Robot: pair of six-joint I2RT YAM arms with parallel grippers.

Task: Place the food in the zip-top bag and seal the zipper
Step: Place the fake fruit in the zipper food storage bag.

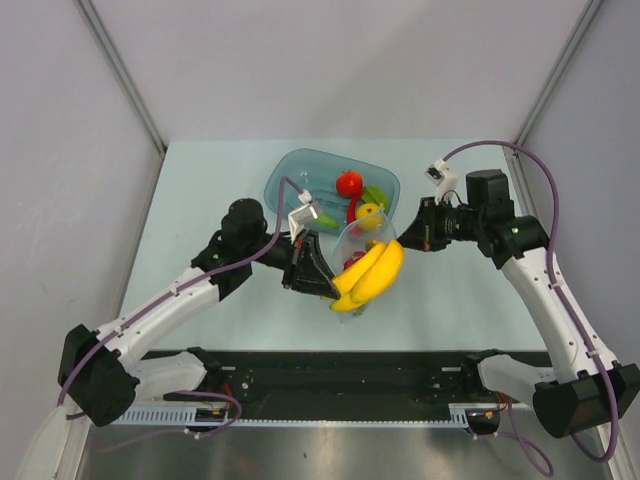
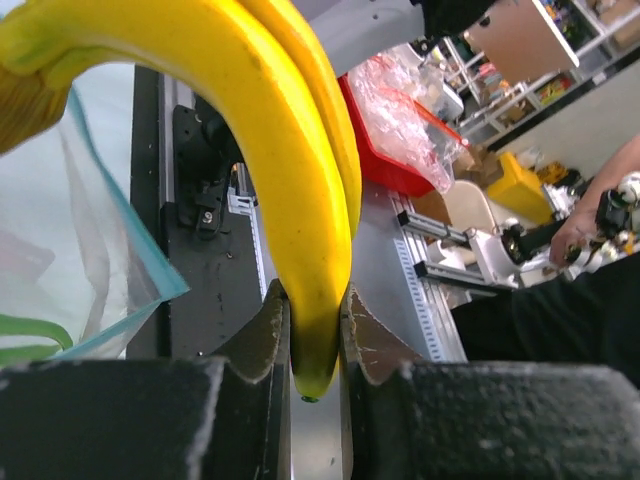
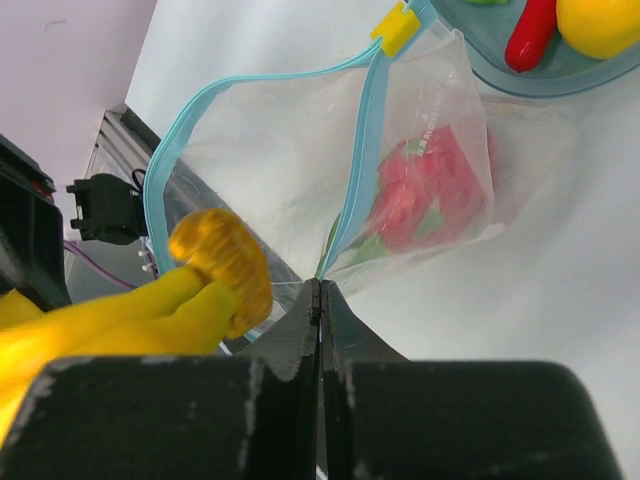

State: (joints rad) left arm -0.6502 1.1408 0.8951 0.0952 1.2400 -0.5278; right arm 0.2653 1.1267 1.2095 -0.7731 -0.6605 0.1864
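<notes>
The pale worktop (image 1: 200,200) carries a translucent blue-green tray (image 1: 290,170) toward its far side. Just in front of the tray, on the side nearer the arm bases, stands the clear zip-top bag (image 3: 270,160). Its mouth gapes, the blue zipper strip (image 3: 362,150) is parted, and a yellow slider tab (image 3: 397,29) sits at the end closest to the tray. The right fingers (image 3: 300,330) are pinched tight on the bag's edge at the zipper.

A yellow banana bunch (image 1: 370,275) lies across the side of the bag away from the tray. The left fingers (image 2: 262,340) are clamped on one banana's tip. The stem end is at the bag's mouth, and I can't tell whether it is inside.

In the bag is a pink dragon fruit (image 3: 420,190). The tray holds a red tomato (image 1: 349,183), a yellow citrus (image 1: 368,212), a green vegetable (image 1: 377,195) and a red chili (image 3: 530,30).
</notes>
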